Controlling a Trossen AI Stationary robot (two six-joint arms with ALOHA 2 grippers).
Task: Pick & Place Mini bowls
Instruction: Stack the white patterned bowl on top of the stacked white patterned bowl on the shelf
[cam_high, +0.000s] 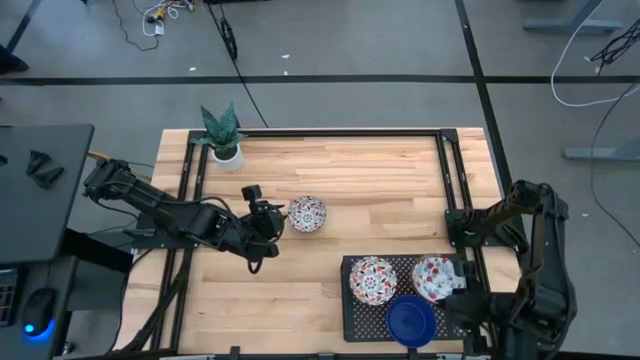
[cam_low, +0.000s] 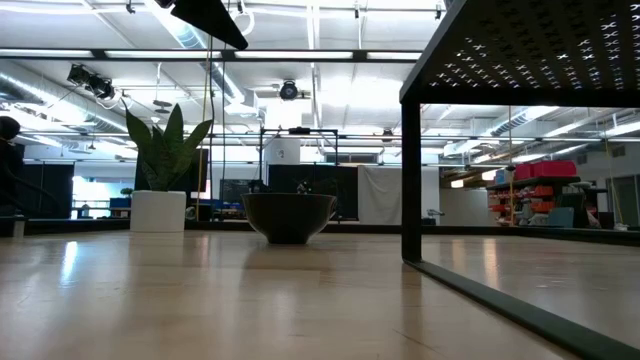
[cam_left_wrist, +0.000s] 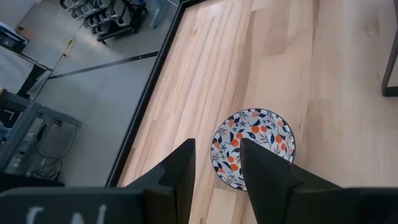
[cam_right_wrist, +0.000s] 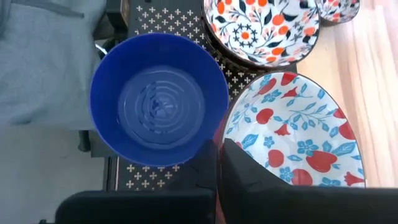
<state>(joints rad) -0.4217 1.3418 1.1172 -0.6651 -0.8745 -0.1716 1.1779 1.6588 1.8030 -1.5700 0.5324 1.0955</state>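
3 floral bowls, 1 blue bowl

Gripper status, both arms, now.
Left gripper: open, fingers above and to the side of the floral mini bowl on the table, not yet closed.
Right gripper: shut on the rim of the red-and-blue floral bowl on the black rack.
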